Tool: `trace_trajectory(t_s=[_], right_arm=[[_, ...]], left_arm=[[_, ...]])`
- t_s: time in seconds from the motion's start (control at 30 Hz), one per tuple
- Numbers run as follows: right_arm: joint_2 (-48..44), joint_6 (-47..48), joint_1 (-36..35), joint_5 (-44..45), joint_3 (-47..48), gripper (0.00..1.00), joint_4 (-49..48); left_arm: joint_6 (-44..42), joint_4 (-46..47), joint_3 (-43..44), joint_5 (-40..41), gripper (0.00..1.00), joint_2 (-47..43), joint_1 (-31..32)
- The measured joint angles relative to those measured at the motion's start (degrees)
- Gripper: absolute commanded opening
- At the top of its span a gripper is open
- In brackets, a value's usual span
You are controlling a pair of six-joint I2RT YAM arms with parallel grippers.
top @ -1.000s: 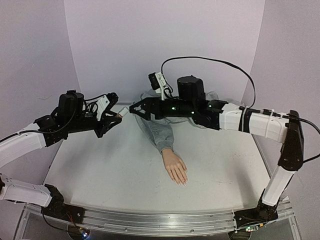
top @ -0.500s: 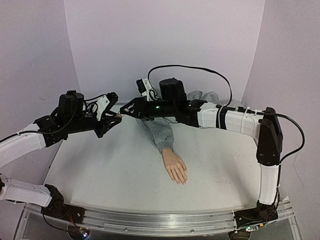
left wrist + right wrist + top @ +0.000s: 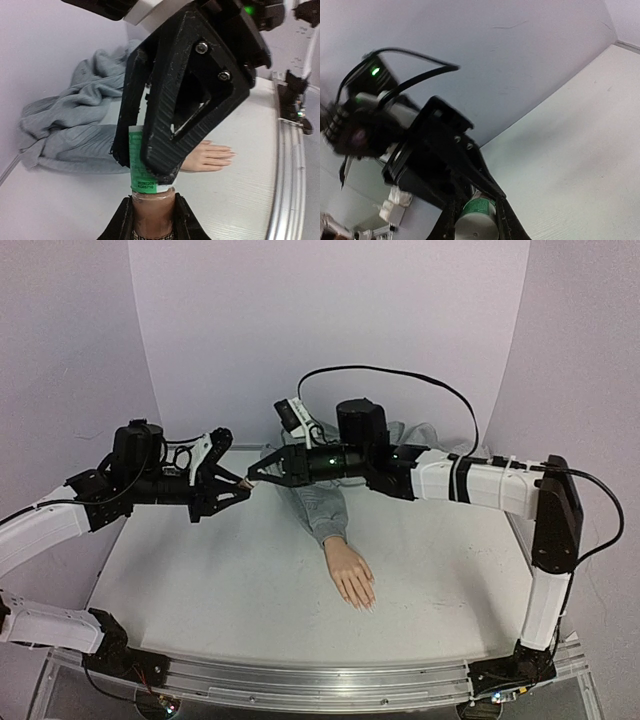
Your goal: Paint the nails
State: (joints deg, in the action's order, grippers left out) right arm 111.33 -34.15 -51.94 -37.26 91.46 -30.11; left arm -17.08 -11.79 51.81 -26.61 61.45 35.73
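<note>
A small nail polish bottle (image 3: 247, 481) hangs above the table's back left, held between both grippers. My left gripper (image 3: 152, 222) is shut on its brownish glass body (image 3: 152, 210). My right gripper (image 3: 476, 225) is shut on the white cap with a green label (image 3: 139, 155), seen end-on in the right wrist view (image 3: 477, 222). The flesh-coloured mannequin hand (image 3: 351, 575) lies palm down mid-table in a grey sleeve (image 3: 318, 508). Its pale nails (image 3: 366, 606) point toward the front edge; in the left wrist view the nails (image 3: 232, 155) show past the right gripper's fingers (image 3: 165, 130).
The grey sweatshirt (image 3: 75, 115) bunches up against the back wall behind the bottle. An aluminium rail (image 3: 320, 680) runs along the table's near edge. A black cable (image 3: 400, 375) loops above the right arm.
My right gripper has come in from the right and closed from wide open onto the bottle's cap. The left gripper has kept its grip and shifted a little right.
</note>
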Motion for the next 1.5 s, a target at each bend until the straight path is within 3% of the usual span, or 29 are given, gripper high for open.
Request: trace_trajectory(t_s=[0.23, 0.37, 0.43, 0.5, 0.73, 0.97, 1.07, 1.2, 1.5], right_arm=[[-12.76, 16.46, -1.05, -15.39, -16.96, 0.0, -6.54], [-15.15, 20.5, -1.6, -16.79, -19.52, 0.03, -7.28], [-15.23, 21.16, -1.44, -16.46, -19.78, 0.04, -7.23], [-15.23, 21.51, -1.44, -15.06, -19.8, 0.13, -7.21], [-15.15, 20.72, -1.09, -8.31, -19.5, 0.16, -6.1], [-13.18, 17.29, -1.05, -5.03, -16.52, 0.46, -5.75], [-12.31, 14.56, -1.16, -3.3, -15.63, 0.7, -5.27], [-11.45, 10.43, -1.14, 1.27, -12.52, 0.84, -1.38], [-11.47, 3.41, 1.42, 3.69, -8.2, 0.78, 9.16]], left_arm=[[3.72, -0.2, 1.38, -33.77, 0.0, 3.89, -0.39], [5.05, 0.79, 2.71, -43.91, 0.0, 8.52, -0.13], [5.07, 0.83, 2.71, -43.87, 0.0, 8.94, -0.39], [4.92, 0.92, 2.71, -42.23, 0.0, 8.92, -0.61], [3.63, 1.38, 2.71, -32.61, 0.0, 7.78, -0.85], [3.41, 1.81, 2.51, -24.3, 0.0, 5.22, -0.92], [3.43, 1.97, 2.49, -21.73, 0.0, 5.14, -0.92], [3.45, 2.58, 2.29, -18.95, 0.0, 5.07, -0.94], [3.45, 2.86, 2.05, -17.18, 0.0, 4.92, -0.96]])
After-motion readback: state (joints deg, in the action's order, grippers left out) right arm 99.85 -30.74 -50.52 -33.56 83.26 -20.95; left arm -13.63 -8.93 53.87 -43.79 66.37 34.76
